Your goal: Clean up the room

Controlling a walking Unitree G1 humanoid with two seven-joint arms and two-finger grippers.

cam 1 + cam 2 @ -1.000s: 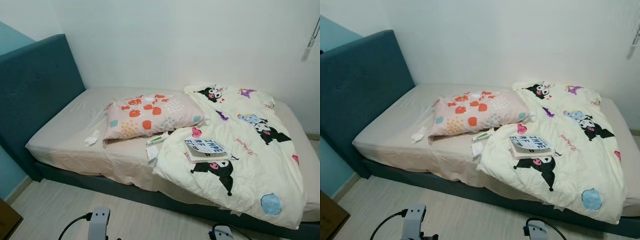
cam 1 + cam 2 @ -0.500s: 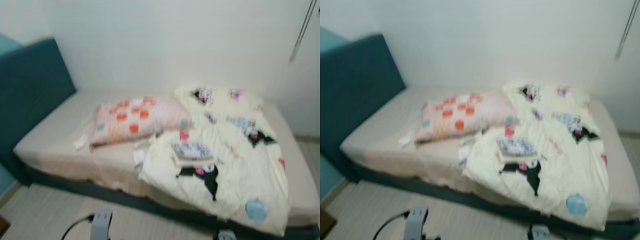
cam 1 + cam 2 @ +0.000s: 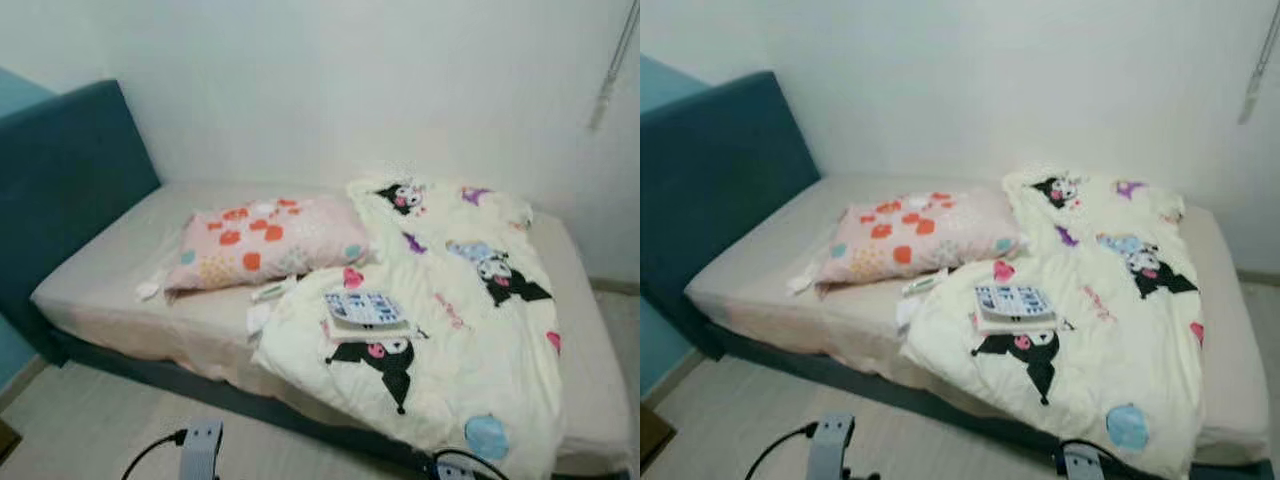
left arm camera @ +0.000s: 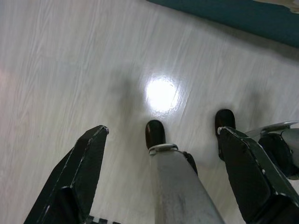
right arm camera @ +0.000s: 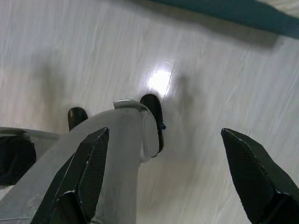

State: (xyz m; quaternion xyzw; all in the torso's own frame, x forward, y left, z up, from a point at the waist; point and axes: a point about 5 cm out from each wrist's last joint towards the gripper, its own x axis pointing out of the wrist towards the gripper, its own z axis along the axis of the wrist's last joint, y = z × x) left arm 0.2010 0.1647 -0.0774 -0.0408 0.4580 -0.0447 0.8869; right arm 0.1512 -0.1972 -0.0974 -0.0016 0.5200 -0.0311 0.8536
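Note:
A bed [image 3: 100, 300] with a teal headboard [image 3: 60, 190] stands ahead of me. On it lie a pink patterned pillow [image 3: 265, 235], a crumpled cartoon-print duvet [image 3: 470, 320] and a book [image 3: 365, 310] resting on the duvet. Small white scraps [image 3: 148, 288] and a green-white packet [image 3: 272, 290] sit on the sheet by the pillow. Both arms hang low over the pale wood floor. The left gripper [image 4: 161, 154] is open, and the right gripper [image 5: 163, 154] is open too; neither holds anything.
White walls close the far side. A cord [image 3: 612, 60] hangs at the upper right. Pale floor [image 3: 90, 430] runs along the bed's near edge. My own legs and black feet [image 4: 155, 133] appear under the wrists.
The whole picture has shifted left and sharpened after a blurred moment, so the camera has turned right. Nothing on the bed has moved.

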